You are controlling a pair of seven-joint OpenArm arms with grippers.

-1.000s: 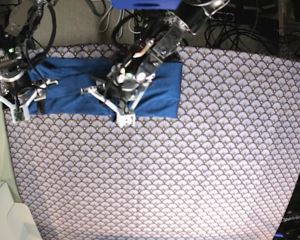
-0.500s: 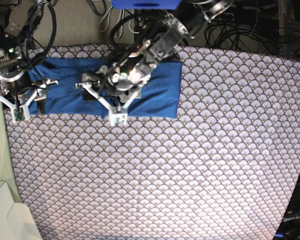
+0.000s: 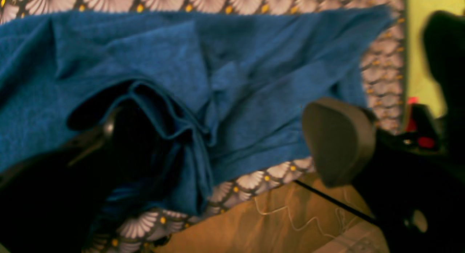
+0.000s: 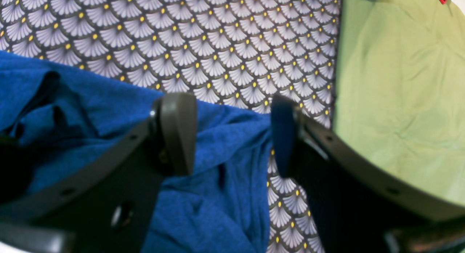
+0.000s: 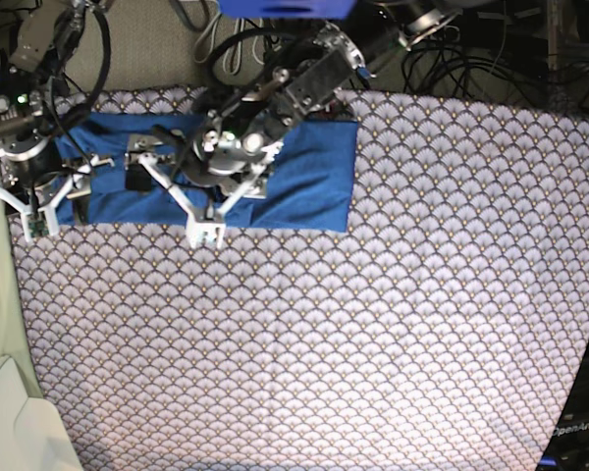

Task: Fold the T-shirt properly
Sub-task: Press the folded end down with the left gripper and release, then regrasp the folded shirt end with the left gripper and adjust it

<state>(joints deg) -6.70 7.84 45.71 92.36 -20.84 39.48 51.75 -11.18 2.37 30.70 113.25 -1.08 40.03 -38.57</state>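
Folded shirt point(image 5: 314, 177) at the cloth's point(image 5: 373, 324) 11 o'clock edge.
Left gripper point(image 5: 167, 191) spreads wide over it, holding nothing; right gripper point(image 4: 232, 137) straddles its edge, jaws apart.

T-shirt point(image 5: 309, 177) on table cloth point(image 5: 373, 324) at far-left edge, both claws over it

A robot lab bench — tangled black cables point(image 5: 491, 59) behind a scallop-patterned table cloth point(image 5: 373, 324).

Even light, dim blurred left wrist view
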